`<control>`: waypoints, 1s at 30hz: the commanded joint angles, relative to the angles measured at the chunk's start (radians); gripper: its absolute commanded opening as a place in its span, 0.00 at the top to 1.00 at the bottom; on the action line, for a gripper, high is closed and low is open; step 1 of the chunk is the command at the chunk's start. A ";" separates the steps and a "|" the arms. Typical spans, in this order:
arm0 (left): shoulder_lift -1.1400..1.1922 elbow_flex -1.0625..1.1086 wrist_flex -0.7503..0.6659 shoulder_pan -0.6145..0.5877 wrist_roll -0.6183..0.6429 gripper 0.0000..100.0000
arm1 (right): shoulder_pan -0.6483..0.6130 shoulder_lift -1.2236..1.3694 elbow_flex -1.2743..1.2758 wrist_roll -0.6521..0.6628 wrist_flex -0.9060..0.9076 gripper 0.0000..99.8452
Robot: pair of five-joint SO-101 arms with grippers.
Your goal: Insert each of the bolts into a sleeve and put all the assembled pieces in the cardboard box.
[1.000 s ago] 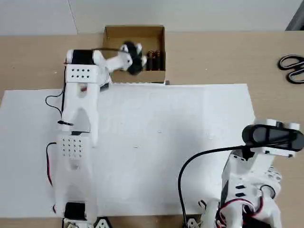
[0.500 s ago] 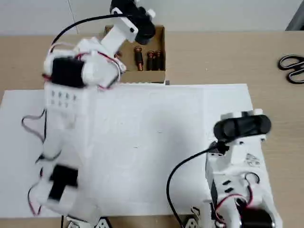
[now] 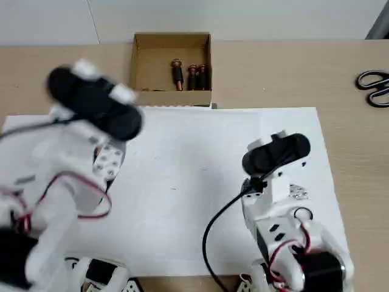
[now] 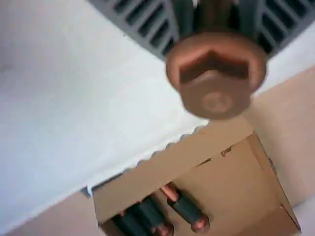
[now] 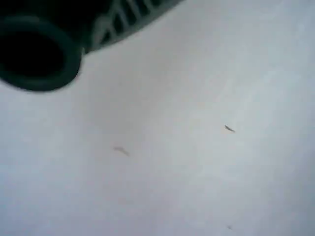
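Clenched in left gripper (image 4: 219, 17): copper bolt (image 4: 216, 78), flanged hex head. Long axis nearly straight toward wrist camera, head nearest the lens. Beyond the gripper: cardboard box (image 4: 197, 157) holding three sleeved pieces (image 4: 184, 209).

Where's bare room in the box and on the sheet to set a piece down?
The left half of the cardboard box is bare; three assembled pieces crowd its right side. The white sheet is open between the left arm and the right arm. Bare table lies between box and scissors. The left gripper holds a bolt.
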 commanded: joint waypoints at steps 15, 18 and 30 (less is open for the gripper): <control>-0.764 1.099 -0.473 0.080 0.641 1.00 | -0.065 -0.280 0.305 0.069 -0.131 1.00; -0.764 1.135 -0.523 0.152 0.710 1.00 | -0.154 -0.292 0.373 0.066 -0.186 1.00; -0.770 1.156 -0.669 0.173 0.824 1.00 | -0.306 -0.297 0.454 0.057 -0.263 1.00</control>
